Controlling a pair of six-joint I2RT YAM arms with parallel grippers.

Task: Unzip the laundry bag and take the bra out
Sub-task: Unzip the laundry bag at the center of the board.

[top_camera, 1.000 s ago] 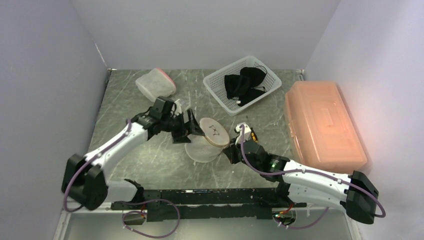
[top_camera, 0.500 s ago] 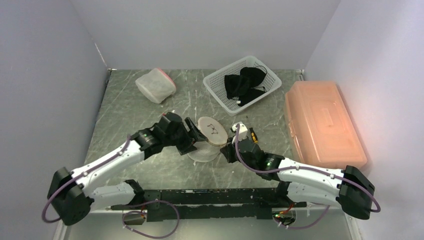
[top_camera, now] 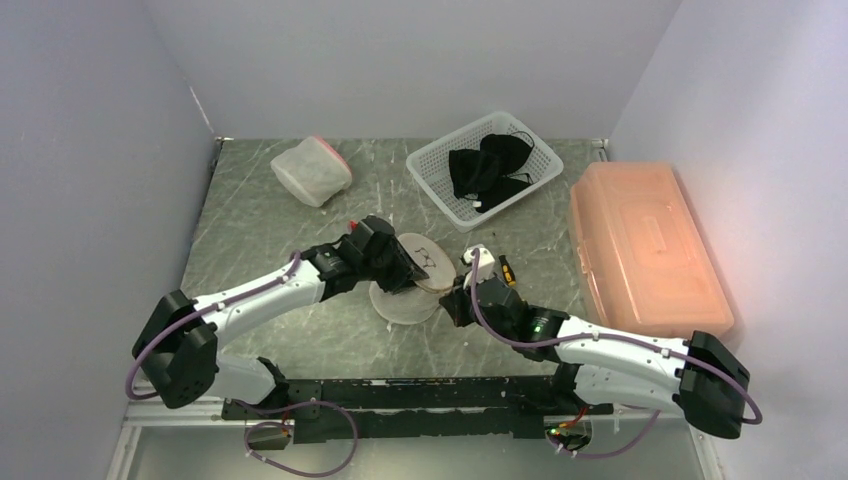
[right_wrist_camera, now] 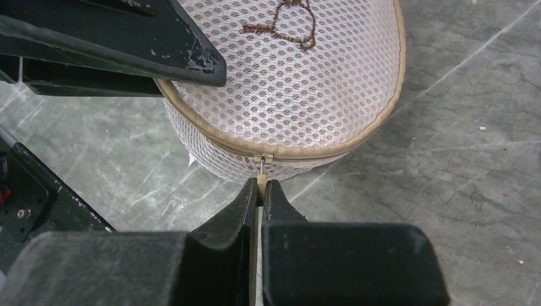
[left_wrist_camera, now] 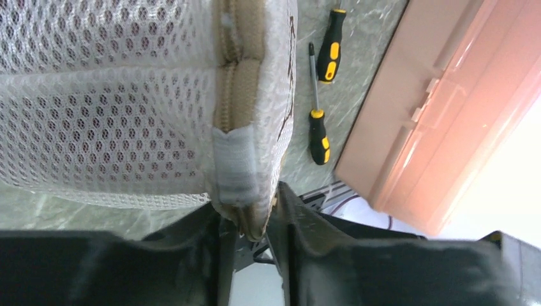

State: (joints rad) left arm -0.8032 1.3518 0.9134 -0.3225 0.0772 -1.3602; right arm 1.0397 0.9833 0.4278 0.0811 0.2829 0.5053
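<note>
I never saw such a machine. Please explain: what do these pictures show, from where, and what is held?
Two robot arms stand at a table's near edge. One picture looks down from above; the other two come from cameras on each wrist. The right gripper is shut on the zipper pull of a round mesh laundry bag. The left gripper has its fingers on both sides of the bag's seam; whether it squeezes yet, I cannot tell. On the table also lie a white basket with black clothing, an orange box, two screwdrivers.
</note>
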